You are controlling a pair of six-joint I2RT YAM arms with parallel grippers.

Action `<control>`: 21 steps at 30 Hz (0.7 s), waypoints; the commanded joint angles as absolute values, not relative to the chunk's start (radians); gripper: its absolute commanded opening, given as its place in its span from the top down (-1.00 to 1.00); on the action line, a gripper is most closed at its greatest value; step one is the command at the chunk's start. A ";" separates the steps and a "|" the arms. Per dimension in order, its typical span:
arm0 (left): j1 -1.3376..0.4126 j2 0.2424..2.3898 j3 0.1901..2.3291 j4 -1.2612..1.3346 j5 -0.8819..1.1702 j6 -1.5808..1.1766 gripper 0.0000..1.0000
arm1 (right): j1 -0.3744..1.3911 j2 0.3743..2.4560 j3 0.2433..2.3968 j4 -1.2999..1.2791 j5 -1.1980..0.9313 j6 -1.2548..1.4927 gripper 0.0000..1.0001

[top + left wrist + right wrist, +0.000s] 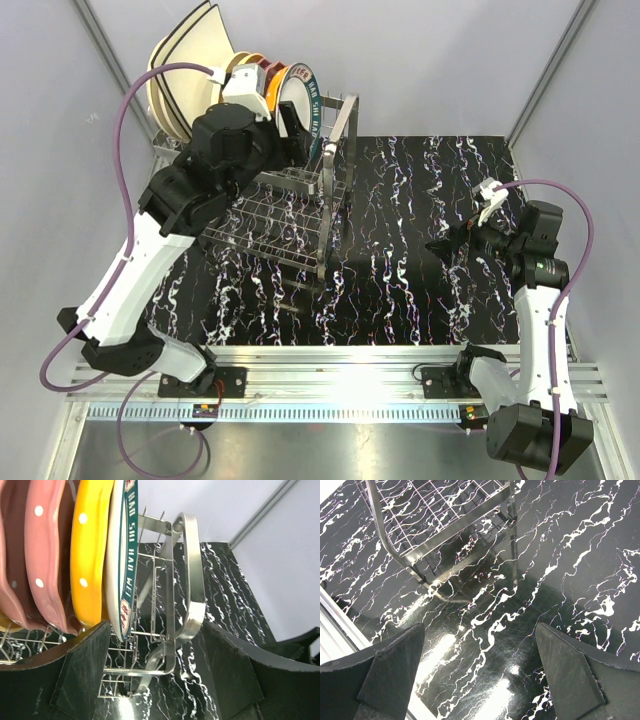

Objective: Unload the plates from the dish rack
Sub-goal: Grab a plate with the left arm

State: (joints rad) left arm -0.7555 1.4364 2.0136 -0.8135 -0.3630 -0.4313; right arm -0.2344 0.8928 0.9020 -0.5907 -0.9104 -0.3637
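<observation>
While your right gripper [479,630] hangs wide open over the black marbled surface [420,290], well to the right of the rack [290,220], your left arm reaches across the rack's top. The rack sits on the surface's left half. Your left gripper [157,625] is at its far end, fingers spread wide. Between them you see the lower edge of a white plate [124,580] with a teal lettered rim, and the rack's looped handle [192,570]. You cannot tell whether either finger touches that plate. Beyond it the other plates stand on edge in the rack: an orange plate [90,545], maroon dotted plates [45,555] and, farthest, cream plates [190,60].
</observation>
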 commanded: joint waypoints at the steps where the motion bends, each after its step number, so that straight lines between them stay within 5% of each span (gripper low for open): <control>1: -0.764 1.454 2.052 -0.769 -0.439 -0.390 -0.53 | -0.232 0.881 0.904 -0.586 -0.930 -0.382 -0.99; 21: -0.785 1.493 1.968 -0.690 -0.574 -0.316 -0.40 | -0.232 0.877 0.907 -0.594 -0.922 -0.388 -0.99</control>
